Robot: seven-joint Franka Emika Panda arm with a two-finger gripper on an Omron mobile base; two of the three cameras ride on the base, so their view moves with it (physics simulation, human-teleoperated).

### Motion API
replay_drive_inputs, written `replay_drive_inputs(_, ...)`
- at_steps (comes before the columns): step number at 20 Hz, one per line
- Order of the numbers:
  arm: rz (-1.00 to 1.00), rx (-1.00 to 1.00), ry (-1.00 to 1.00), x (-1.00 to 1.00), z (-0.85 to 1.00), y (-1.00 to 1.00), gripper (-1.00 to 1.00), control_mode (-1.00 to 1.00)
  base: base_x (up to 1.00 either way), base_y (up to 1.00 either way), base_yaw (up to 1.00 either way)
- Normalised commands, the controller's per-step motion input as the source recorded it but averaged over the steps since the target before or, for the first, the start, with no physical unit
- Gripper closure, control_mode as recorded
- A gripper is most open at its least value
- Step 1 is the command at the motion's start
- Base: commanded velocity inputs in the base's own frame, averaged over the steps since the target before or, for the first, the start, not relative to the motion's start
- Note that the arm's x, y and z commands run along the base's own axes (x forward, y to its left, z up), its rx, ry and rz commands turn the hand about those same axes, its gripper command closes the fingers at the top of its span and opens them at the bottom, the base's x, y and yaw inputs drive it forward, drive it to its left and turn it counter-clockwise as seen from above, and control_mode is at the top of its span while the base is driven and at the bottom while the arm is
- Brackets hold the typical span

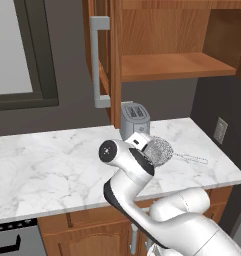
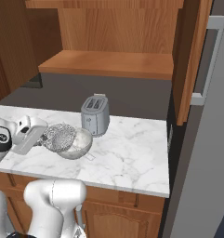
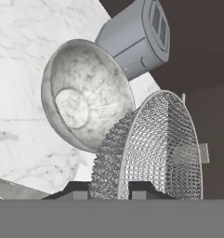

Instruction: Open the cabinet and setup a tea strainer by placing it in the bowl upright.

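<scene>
The pincer [image 3: 111,189] is clamped on the silver wire-mesh tea strainer [image 3: 153,153], holding it just above the speckled grey stone-like bowl [image 3: 85,93] on the marble worktop [image 1: 52,160], beside the grey metal toaster [image 2: 95,115].

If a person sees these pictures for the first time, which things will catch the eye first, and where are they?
The silver mesh tea strainer stands out first, gripped by the hand just above the counter, beside the bowl and not yet in it. The grey speckled bowl sits on the marble counter in front of the toaster. Above them, the wooden cabinet is open, its door swung out.
</scene>
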Motion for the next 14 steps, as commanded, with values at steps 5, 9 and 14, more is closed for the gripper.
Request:
replay_drive_inputs(5, 0.00, 0.00, 0.01, 0.19, -0.11, 0.00, 1.00, -1.00, 0.00, 0.00, 0.00)
replay_drive_inputs(9, 0.00, 0.00, 0.00, 0.18, -0.06, -0.01, 1.00, -1.00, 0.00, 0.00, 0.00)
replay_drive_inputs(14, 0.00, 0.00, 0.02, 0.16, -0.12, 0.00, 1.00, -1.00, 0.00, 0.00, 0.00)
